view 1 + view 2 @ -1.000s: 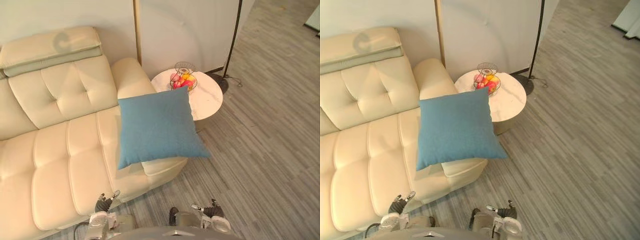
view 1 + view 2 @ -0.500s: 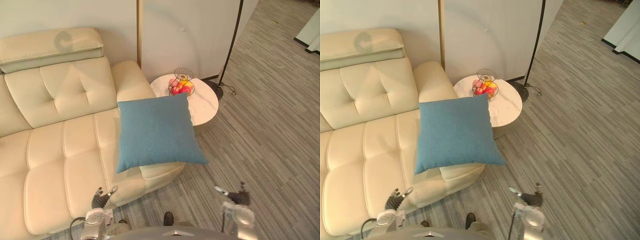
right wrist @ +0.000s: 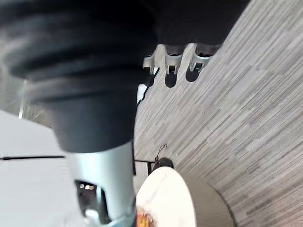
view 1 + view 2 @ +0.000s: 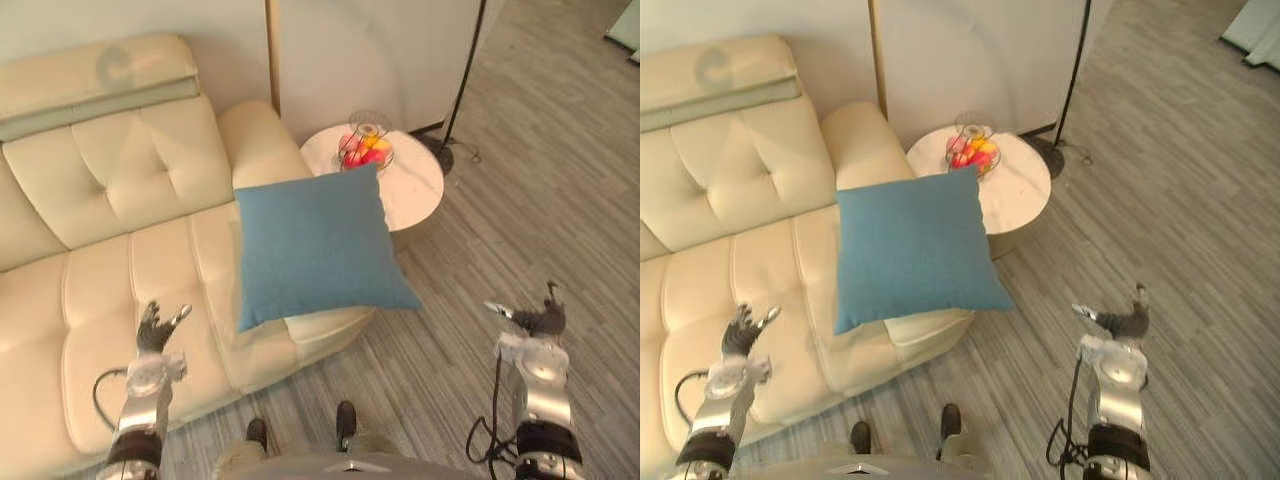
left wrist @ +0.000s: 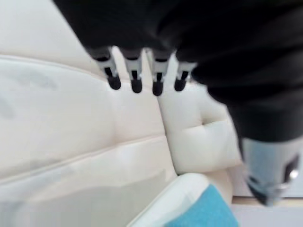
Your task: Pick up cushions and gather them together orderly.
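Cushion: we find the blue cushion (image 4: 315, 245) on the sofa (image 4: 100, 190) end, beside the round table (image 4: 418, 190).
Left hand (image 4: 155, 328): spread, empty, over the seat (wrist view catches a blue corner).
Right hand (image 4: 535, 321): spread, empty, above the floor (image 4: 560, 180).

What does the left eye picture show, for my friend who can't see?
A blue cushion lies on the end of a cream sofa, beside a round white table with a fruit basket. The robot's left hand over the sofa and right hand over the floor are open and empty.
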You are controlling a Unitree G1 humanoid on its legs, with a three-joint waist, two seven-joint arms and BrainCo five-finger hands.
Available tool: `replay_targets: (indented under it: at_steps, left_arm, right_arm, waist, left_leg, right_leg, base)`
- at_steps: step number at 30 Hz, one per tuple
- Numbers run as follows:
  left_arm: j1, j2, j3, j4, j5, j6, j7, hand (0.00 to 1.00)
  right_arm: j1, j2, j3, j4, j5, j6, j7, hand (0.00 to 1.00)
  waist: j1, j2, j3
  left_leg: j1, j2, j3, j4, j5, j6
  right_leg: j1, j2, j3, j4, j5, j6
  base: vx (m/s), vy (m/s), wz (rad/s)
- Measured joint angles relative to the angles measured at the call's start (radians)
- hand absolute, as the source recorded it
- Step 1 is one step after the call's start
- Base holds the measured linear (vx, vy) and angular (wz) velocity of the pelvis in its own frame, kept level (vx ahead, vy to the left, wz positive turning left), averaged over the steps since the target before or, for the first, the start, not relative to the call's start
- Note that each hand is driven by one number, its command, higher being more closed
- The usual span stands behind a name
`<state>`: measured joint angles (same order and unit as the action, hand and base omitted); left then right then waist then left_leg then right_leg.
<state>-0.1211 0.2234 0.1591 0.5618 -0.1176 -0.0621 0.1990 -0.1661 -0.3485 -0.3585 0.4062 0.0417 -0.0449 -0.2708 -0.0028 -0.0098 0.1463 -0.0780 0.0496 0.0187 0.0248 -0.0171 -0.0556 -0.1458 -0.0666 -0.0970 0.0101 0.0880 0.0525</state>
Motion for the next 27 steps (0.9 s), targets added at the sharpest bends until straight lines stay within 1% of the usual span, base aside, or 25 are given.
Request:
replay_targets:
  at_steps: [3,4,5,6,9,10,11,13,14,16,17,18,20,21,22,23,24,27]
  left_arm:
    - [-0.11,0.001,-0.06,0.0,-0.017,-0.002,0.015,0.0]
    - [-0.171,0.001,-0.09,0.001,-0.026,-0.003,0.017,0.0]
    - [-0.19,0.001,-0.1,0.001,-0.029,-0.003,0.018,0.0]
    - [-0.238,0.001,-0.121,0.003,-0.036,-0.003,0.021,0.0]
    - [-0.309,0.001,-0.165,0.017,-0.037,-0.003,0.04,0.0]
    - [-0.335,0.001,-0.177,0.025,-0.037,-0.003,0.043,0.0]
    - [-0.385,0.001,-0.198,0.052,-0.037,-0.003,0.057,0.0]
    - [-0.432,-0.001,-0.22,0.075,-0.037,-0.003,0.059,0.0]
    - [-0.471,-0.003,-0.24,0.094,-0.037,-0.002,0.06,0.0]
    - [-0.517,-0.016,-0.261,0.118,-0.037,-0.002,0.062,0.0]
    - [-0.567,-0.028,-0.283,0.159,-0.036,0.001,0.066,0.0]
    - [-0.584,-0.033,-0.289,0.171,-0.036,0.004,0.068,0.0]
    - [-0.639,-0.051,-0.308,0.205,-0.036,0.009,0.079,0.0]
    - [-0.672,-0.064,-0.319,0.213,-0.036,0.013,0.081,0.0]
    - [-0.682,-0.07,-0.319,0.214,-0.036,0.015,0.084,0.0]
    - [-0.702,-0.076,-0.319,0.215,-0.036,0.019,0.09,1.0]
    - [-0.721,-0.08,-0.319,0.215,-0.036,0.02,0.098,1.0]
    - [-0.775,-0.064,-0.315,0.214,-0.036,0.022,0.118,1.0]
  right_arm:
    - [-0.131,-0.004,0.089,0.0,0.015,0.0,0.0,0.0]
    - [-0.2,-0.006,0.13,0.0,0.037,-0.001,-0.001,0.0]
    - [-0.222,-0.006,0.143,0.0,0.042,-0.001,-0.001,0.0]
    - [-0.277,-0.006,0.171,0.001,0.052,-0.001,-0.002,0.0]
    - [-0.367,-0.007,0.22,0.003,0.083,-0.001,-0.008,0.0]
    - [-0.398,-0.007,0.233,0.007,0.091,-0.001,-0.02,0.0]
    - [-0.451,-0.007,0.244,0.025,0.107,-0.001,-0.035,0.0]
    - [-0.51,-0.008,0.258,0.065,0.122,0.0,-0.044,0.0]
    - [-0.55,-0.008,0.274,0.091,0.131,0.002,-0.045,0.0]
    - [-0.577,-0.005,0.284,0.097,0.138,0.002,-0.046,0.0]
    - [-0.619,-0.003,0.31,0.133,0.154,0.004,-0.053,0.0]
    - [-0.633,-0.001,0.319,0.143,0.157,0.005,-0.06,0.0]
    - [-0.687,0.027,0.339,0.164,0.165,0.005,-0.081,0.0]
    - [-0.713,0.034,0.354,0.163,0.167,0.005,-0.086,0.0]
    - [-0.72,0.036,0.356,0.16,0.168,0.005,-0.088,0.0]
    - [-0.735,0.044,0.359,0.159,0.168,0.005,-0.09,0.0]
    - [-0.753,0.044,0.363,0.159,0.171,0.005,-0.09,1.0]
    - [-0.789,0.043,0.394,0.123,0.203,0.005,-0.107,1.0]
  waist:
    - [0.004,0.003,0.064]
    - [0.006,0.003,0.087]
    - [0.007,0.003,0.096]
    - [0.01,0.003,0.129]
    - [0.015,0.004,0.163]
    - [0.018,0.004,0.174]
    - [0.022,0.004,0.201]
    - [0.026,0.004,0.226]
    - [0.027,0.004,0.249]
    - [0.031,0.006,0.269]
    - [0.033,0.006,0.271]
    - [0.033,0.006,0.271]
    - [0.032,0.006,0.273]
    - [0.031,0.005,0.286]
    - [0.03,0.005,0.286]
    - [0.031,0.005,0.286]
    - [0.031,0.005,0.286]
    - [0.034,0.005,0.286]
  left_leg:
    - [-0.067,0.0,-0.014,0.046,0.0,0.0]
    - [-0.115,-0.001,-0.02,0.074,0.0,-0.001]
    - [-0.131,-0.001,-0.02,0.083,0.001,-0.002]
    - [-0.156,0.0,-0.023,0.102,0.002,-0.004]
    - [-0.207,0.0,-0.024,0.112,0.014,-0.006]
    - [-0.223,0.0,-0.024,0.111,0.021,-0.006]
    - [-0.242,0.0,-0.026,0.111,0.031,-0.008]
    - [-0.263,0.0,-0.029,0.11,0.042,-0.009]
    - [-0.276,0.0,-0.036,0.109,0.05,-0.011]
    - [-0.295,0.0,-0.042,0.106,0.061,-0.014]
    - [-0.323,-0.001,-0.042,0.09,0.08,-0.014]
    - [-0.333,-0.001,-0.042,0.084,0.085,-0.016]
    - [-0.361,0.0,-0.038,0.055,0.112,-0.019]
    - [-0.368,0.004,-0.034,0.045,0.117,-0.02]
    - [-0.374,0.005,-0.032,0.043,0.12,-0.021]
    - [-0.389,0.011,-0.03,0.043,0.121,-0.023]
    - [-0.409,0.015,-0.026,0.043,0.122,-0.025]
    - [-0.45,0.033,-0.014,0.042,0.119,-0.031]
  right_leg:
    - [-0.044,-0.001,-0.005,0.021,0.007,-0.006]
    - [-0.091,-0.003,-0.011,0.041,0.01,-0.01]
    - [-0.104,-0.003,-0.012,0.048,0.011,-0.011]
    - [-0.123,-0.003,-0.015,0.057,0.014,-0.014]
    - [-0.18,-0.004,-0.015,0.084,0.016,-0.016]
    - [-0.2,-0.005,-0.015,0.091,0.018,-0.019]
    - [-0.224,-0.005,-0.015,0.104,0.02,-0.022]
    - [-0.25,-0.006,-0.017,0.118,0.021,-0.023]
    - [-0.263,-0.007,-0.021,0.122,0.025,-0.028]
    - [-0.285,-0.006,-0.024,0.133,0.025,-0.029]
    - [-0.325,-0.009,-0.025,0.144,0.027,-0.031]
    - [-0.34,-0.01,-0.024,0.147,0.028,-0.032]
    - [-0.384,-0.01,-0.022,0.15,0.038,-0.033]
    - [-0.396,-0.008,-0.02,0.149,0.043,-0.037]
    - [-0.403,-0.007,-0.02,0.15,0.045,-0.038]
    - [-0.417,-0.005,-0.018,0.149,0.048,-0.04]
    - [-0.432,-0.005,-0.017,0.148,0.05,-0.041]
    - [-0.47,0.007,-0.018,0.141,0.059,-0.051]
  base:
    - [-0.14,-0.024,0.1]
    - [-0.12,-0.022,0.13]
    - [-0.11,-0.025,0.13]
    - [-0.12,-0.032,0.07]
    - [-0.13,-0.04,0.04]
    - [-0.08,-0.028,0.04]
    - [-0.08,-0.028,0.04]
    - [-0.1,-0.035,0.06]
    - [-0.08,-0.032,0.08]
    - [-0.08,-0.038,0.1]
    - [-0.09,-0.05,0.09]
    - [-0.08,-0.052,0.06]
    - [-0.05,-0.036,-0.02]
    - [-0.04,-0.031,-0.05]
    - [-0.05,-0.045,-0.07]
    - [-0.07,-0.042,-0.07]
    - [-0.07,-0.045,-0.1]
    - [-0.05,-0.037,-0.07]
